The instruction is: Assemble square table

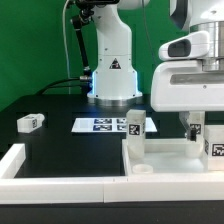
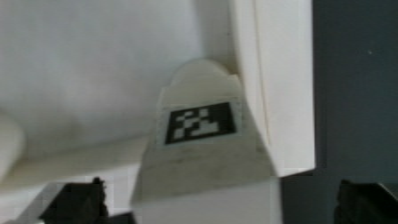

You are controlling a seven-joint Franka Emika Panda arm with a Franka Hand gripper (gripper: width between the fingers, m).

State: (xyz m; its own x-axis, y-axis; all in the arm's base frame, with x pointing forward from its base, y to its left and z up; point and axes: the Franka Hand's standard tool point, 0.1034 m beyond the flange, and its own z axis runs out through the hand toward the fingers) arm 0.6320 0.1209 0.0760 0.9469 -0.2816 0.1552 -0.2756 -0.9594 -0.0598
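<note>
The square table's tabletop (image 1: 150,165) fills the lower right of the exterior view. An upright leg (image 1: 134,125) stands at its left rim, and a loose leg (image 1: 30,122) lies well apart at the left. The gripper (image 1: 197,128) hangs over the tabletop's right side, jaws wide apart. Its fingertips (image 2: 71,203) flank a tagged leg (image 2: 201,150) without touching it, gripping nothing.

Tabletop (image 1: 170,156) and leg (image 2: 205,178) are white, tag (image 2: 201,123) black-and-white, table (image 1: 70,150) black.

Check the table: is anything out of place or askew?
One loose leg lies alone at the exterior view's left, well apart from the tabletop, where other legs stand upright. Nothing looks damaged or spilled.
</note>
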